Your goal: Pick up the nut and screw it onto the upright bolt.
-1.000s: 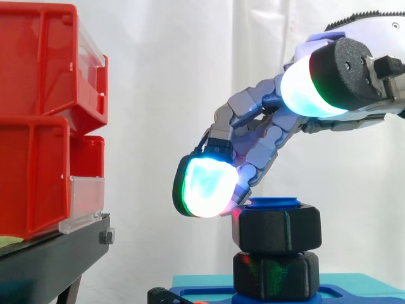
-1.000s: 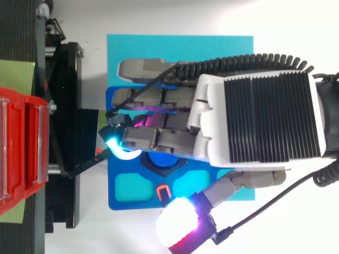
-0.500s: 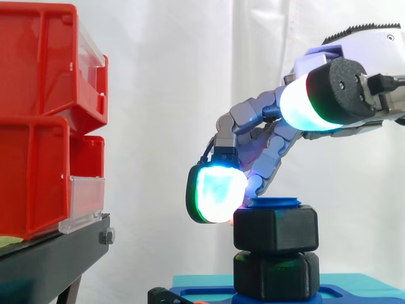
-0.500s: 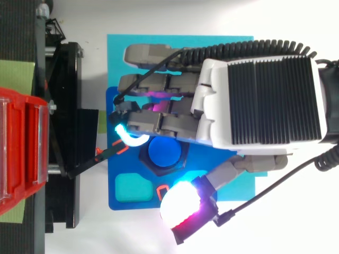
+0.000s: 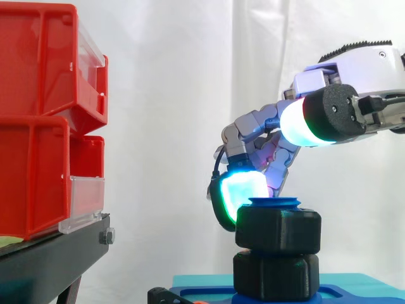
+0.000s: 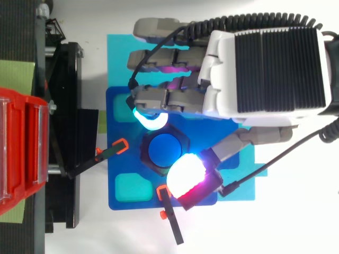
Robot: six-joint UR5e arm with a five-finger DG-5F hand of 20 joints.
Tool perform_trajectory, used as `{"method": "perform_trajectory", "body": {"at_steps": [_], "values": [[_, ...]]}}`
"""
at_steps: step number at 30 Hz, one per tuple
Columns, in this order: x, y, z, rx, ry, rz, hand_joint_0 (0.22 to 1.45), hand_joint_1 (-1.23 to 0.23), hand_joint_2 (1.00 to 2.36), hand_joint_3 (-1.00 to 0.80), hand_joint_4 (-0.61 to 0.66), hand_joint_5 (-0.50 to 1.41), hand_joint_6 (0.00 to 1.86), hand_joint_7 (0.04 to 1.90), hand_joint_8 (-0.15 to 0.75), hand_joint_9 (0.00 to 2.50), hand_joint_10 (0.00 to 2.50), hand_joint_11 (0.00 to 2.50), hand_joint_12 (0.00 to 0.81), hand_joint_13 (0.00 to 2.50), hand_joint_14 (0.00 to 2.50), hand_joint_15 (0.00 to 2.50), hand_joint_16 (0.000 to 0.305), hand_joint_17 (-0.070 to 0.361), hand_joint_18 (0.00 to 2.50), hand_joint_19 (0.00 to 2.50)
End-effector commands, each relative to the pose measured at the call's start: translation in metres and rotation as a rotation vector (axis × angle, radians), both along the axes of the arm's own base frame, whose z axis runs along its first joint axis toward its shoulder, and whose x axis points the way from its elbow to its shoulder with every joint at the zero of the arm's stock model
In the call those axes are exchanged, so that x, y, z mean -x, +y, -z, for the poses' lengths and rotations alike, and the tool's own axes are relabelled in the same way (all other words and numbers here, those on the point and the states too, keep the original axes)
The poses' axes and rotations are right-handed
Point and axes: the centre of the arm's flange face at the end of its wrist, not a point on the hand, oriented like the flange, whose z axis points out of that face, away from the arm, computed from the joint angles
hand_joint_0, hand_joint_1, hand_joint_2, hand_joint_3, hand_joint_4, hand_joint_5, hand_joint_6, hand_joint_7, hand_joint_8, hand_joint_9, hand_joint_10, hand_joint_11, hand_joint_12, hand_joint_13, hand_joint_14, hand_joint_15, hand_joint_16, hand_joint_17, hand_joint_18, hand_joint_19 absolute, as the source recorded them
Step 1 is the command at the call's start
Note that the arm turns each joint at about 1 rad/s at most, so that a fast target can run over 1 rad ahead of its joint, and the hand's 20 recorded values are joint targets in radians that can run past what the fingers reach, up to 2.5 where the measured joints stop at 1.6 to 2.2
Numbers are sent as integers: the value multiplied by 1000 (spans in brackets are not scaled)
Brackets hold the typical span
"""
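And there the hand (image 6: 267, 63) was, reaching in over the bolt (image 6: 163, 150), its fingers curled down around the nut (image 5: 277, 229). The nut sat on the upright blue bolt, near its top, with just the bolt's blue cap showing above it. We saw one cyan-green fingertip (image 5: 239, 195) against the nut's side, on the face turned away from the thumb. From above, the thumb's white pad (image 6: 184, 177) overlapped the opposite corner of the nut. From the side it stood higher than the bolt's top, so it was not touching. Under the nut, on the same bolt, sat a black hex piece (image 5: 275, 275), the two stacked close. The bolt rose from a blue plate (image 6: 119, 159) lying on a teal mat (image 6: 122, 53). One orange-tipped clip (image 6: 108, 153) lay on the bins' side of the bolt, a second clip (image 6: 170, 222) on the thumb's side. The bins stood on a black stand (image 5: 57, 259), well apart from the bolt.
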Motion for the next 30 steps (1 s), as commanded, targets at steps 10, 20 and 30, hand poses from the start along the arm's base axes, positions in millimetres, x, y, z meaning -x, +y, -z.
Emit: {"method": "perform_trajectory", "body": {"at_steps": [10, 20, 30], "values": [[-4, -9, -15, -7, -27, -3, 529, -132, 1000, -500, 267, -74, 504, 997, 266, 832, 0, 0, 288, 492, 0, 0, 24, 53, 32, 0], [-9, -1, -42, -2, -42, -19, 522, -123, 1000, -500, 232, -93, 503, 825, 253, 779, 0, 0, 296, 476, 0, 0, 26, 58, 16, 0], [-13, 26, -38, -7, -63, -37, 519, -118, 1000, -500, 221, -99, 503, 779, 250, 758, 0, 0, 302, 457, 0, 0, 28, 62, 2, 0]]}}
